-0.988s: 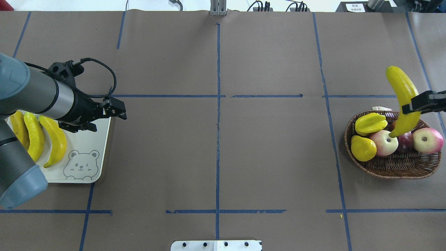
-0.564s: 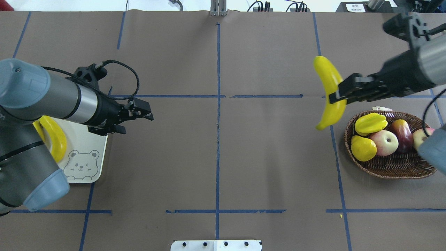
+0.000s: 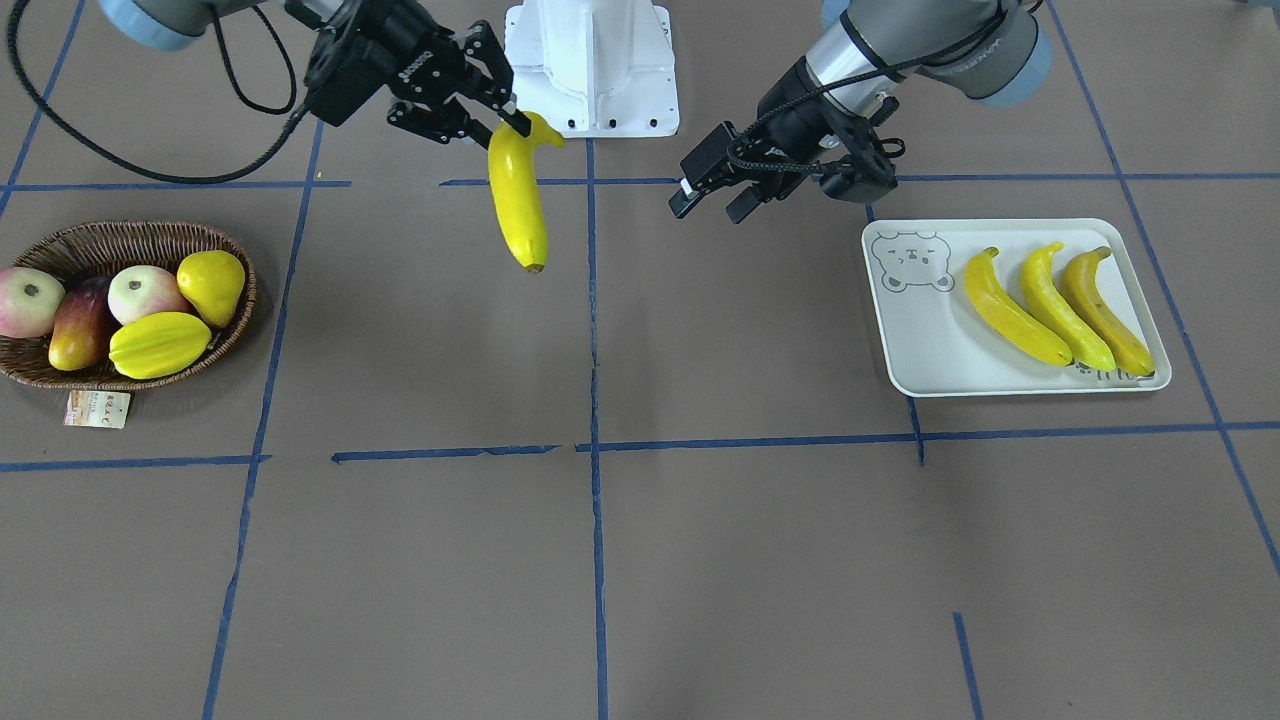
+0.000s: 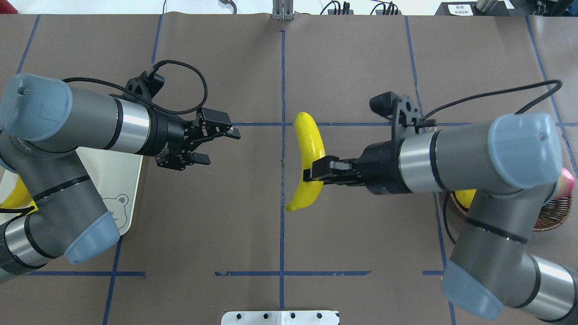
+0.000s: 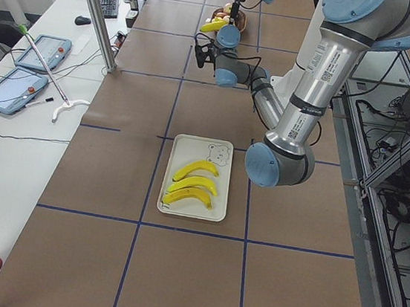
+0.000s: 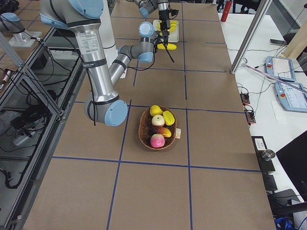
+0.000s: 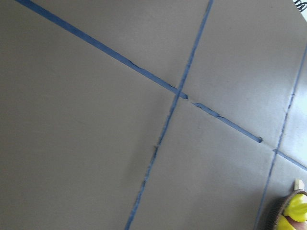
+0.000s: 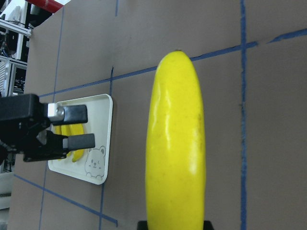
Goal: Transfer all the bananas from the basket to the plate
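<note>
My right gripper (image 4: 312, 173) is shut on a long yellow banana (image 4: 309, 144), which it holds in the air over the middle of the table. The same banana (image 3: 518, 200) hangs from that gripper (image 3: 503, 118) in the front-facing view and fills the right wrist view (image 8: 175, 143). My left gripper (image 4: 221, 146) is open and empty, a short way left of the banana, with its fingers pointing at it. Three bananas (image 3: 1060, 305) lie side by side on the bear-printed plate (image 3: 925, 340). The wicker basket (image 3: 238, 305) holds no banana.
In the basket lie a starfruit (image 3: 160, 343), a pear (image 3: 212, 283), two apples and a dark red fruit, with a paper tag (image 3: 97, 408) beside it. The robot base (image 3: 592, 70) stands at the table's back edge. Blue tape lines cross the brown table.
My right arm has carried the banana from above the basket leftward to the table's middle. My left arm has swung from over the plate rightward toward it, still open.
</note>
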Robot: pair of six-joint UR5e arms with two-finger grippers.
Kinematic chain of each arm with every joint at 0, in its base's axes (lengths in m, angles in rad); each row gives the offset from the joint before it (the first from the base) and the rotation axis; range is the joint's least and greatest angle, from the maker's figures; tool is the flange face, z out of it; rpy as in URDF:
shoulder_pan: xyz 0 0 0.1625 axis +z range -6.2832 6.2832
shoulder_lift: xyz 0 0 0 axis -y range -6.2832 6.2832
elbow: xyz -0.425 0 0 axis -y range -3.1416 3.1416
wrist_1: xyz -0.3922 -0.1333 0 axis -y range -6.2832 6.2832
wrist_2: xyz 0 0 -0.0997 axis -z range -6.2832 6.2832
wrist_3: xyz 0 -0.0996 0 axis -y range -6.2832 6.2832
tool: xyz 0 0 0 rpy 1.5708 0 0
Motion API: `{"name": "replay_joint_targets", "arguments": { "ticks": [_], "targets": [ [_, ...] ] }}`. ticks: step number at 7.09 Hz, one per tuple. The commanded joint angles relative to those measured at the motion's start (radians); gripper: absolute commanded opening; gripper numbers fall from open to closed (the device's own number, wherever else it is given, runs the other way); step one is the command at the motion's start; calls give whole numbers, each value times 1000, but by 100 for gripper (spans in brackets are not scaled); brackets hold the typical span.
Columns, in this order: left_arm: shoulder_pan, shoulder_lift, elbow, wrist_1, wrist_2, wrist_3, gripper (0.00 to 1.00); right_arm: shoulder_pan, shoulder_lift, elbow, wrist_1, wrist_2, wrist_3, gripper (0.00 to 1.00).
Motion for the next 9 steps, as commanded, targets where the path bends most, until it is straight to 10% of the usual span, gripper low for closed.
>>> {"name": "replay_joint_targets", "arguments": {
  "ticks": [1,9],
  "targets": [
    [19,-37,28,-82,3,-35,100,-141,49,-6,5,-132,13,0],
    [136,-91,22,-84,58,-84,92,-168,55,-6,5,-168,13,0]
  ]
}}
